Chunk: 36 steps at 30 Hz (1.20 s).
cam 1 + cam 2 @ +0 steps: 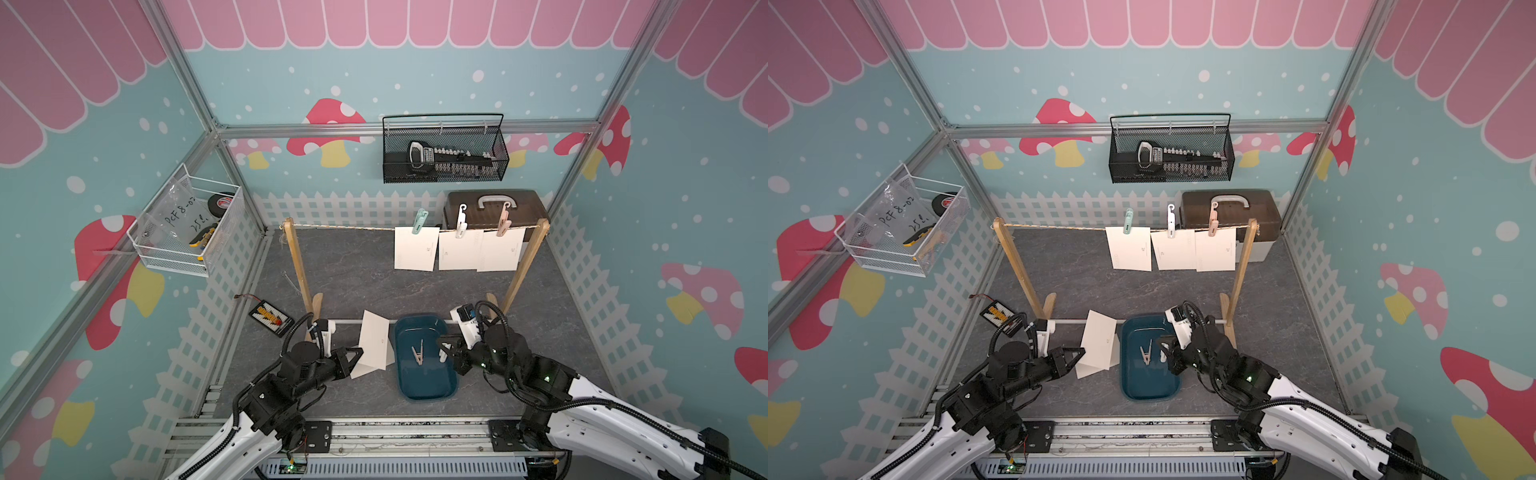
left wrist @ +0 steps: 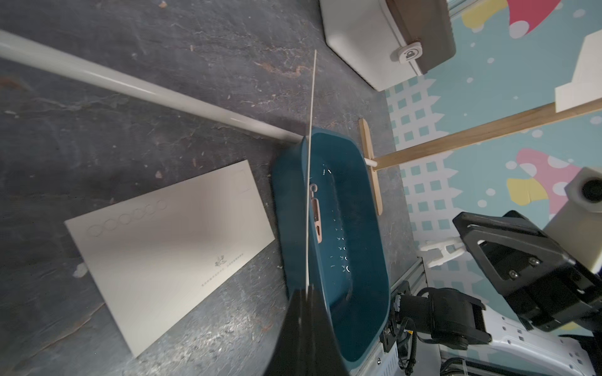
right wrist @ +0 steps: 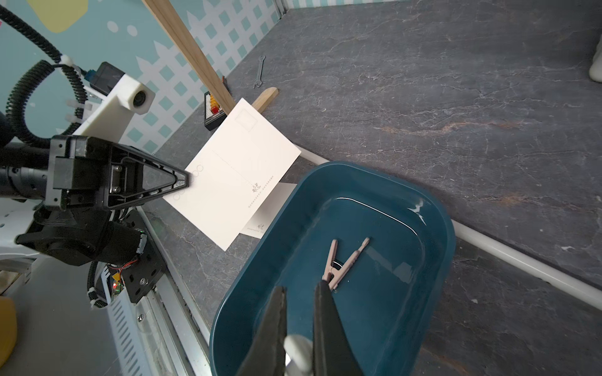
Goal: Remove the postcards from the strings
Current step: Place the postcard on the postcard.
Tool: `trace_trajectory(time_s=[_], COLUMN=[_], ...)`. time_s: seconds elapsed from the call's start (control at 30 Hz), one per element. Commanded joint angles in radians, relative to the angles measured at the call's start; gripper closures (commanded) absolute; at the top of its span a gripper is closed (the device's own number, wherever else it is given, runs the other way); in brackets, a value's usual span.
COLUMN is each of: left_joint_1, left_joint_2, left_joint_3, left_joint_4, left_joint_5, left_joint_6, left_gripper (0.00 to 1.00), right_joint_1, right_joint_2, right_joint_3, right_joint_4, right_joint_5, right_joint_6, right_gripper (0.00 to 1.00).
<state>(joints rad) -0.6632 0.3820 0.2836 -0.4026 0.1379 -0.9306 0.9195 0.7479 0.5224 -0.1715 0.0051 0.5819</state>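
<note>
Three postcards (image 1: 416, 248) (image 1: 1129, 249) hang side by side from the string (image 1: 345, 227) by pastel clothespins (image 1: 461, 218), toward the right post. My left gripper (image 1: 360, 353) (image 2: 307, 288) is shut on the edge of a fourth postcard (image 1: 376, 343) (image 3: 234, 182), holding it tilted just above another postcard (image 2: 169, 247) (image 3: 270, 211) that lies flat on the table beside the blue tray (image 1: 432, 392). My right gripper (image 1: 442, 349) (image 3: 299, 289) hangs over the tray, shut on a white clothespin (image 3: 298, 353). A pink clothespin (image 3: 342, 263) lies in the tray.
The wooden posts (image 1: 297, 266) and the white rod (image 1: 345, 321) joining their feet stand just beyond the tray. A brown toolbox (image 1: 494, 208) sits at the back right. A small black abacus (image 1: 270, 318) and a wrench (image 1: 291, 282) lie at the left. Wire baskets (image 1: 444, 149) hang on the walls.
</note>
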Motion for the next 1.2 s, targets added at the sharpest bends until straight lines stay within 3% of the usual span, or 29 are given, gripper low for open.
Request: trace_trajectory(time_s=[0.0,0.5,0.77,1.17], left_joint_1=[-0.009,-0.094,-0.097,-0.100], left_joint_2=[-0.007,0.233,0.199,0.219], left_joint_3=[-0.017,-0.042,-0.059,0.026], left_joint_4=[-0.105,-0.085,-0.089,-0.085], left_joint_5=[-0.100,-0.159,-0.182,-0.291], left_joint_6=[-0.059,-0.110,-0.114,-0.032], left_gripper=[1.00,1.00,0.60,0.50], right_joint_1=[0.019,0.035,0.034,0.034], right_joint_2=[0.052,0.231,0.355,0.427], right_joint_3=[-0.018,-0.110,-0.115,-0.132], right_joint_4=[0.116,0.302,0.366,0.416], right_joint_5=[0.059,0.159,0.133,0.166], right_joint_6=[0.029,0.092,0.115,0.110], right_gripper=[0.97,0.95,0.93,0.91])
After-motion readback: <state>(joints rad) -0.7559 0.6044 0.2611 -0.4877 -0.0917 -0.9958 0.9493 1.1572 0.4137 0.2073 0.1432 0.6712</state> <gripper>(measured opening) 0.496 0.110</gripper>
